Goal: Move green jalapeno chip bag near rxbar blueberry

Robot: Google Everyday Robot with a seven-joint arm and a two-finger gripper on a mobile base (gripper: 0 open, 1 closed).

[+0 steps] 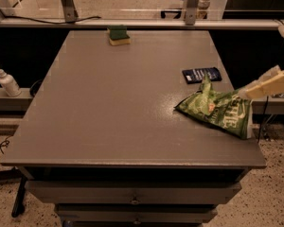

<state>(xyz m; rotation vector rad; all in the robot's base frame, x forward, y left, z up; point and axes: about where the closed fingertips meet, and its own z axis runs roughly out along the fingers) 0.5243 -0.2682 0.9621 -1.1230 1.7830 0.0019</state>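
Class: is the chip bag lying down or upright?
Lying down: the chip bag rests on the table beside the rxbar; pincer at its right edge.

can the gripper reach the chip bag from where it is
Probably yes: the gripper sits at the right edge of the table, close beside the chip bag, with nothing between them.

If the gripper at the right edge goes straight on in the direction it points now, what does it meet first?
Probably the green jalapeno chip bag: the gripper, beside the table, points at the bag's nearest end. How high it hangs is unclear.
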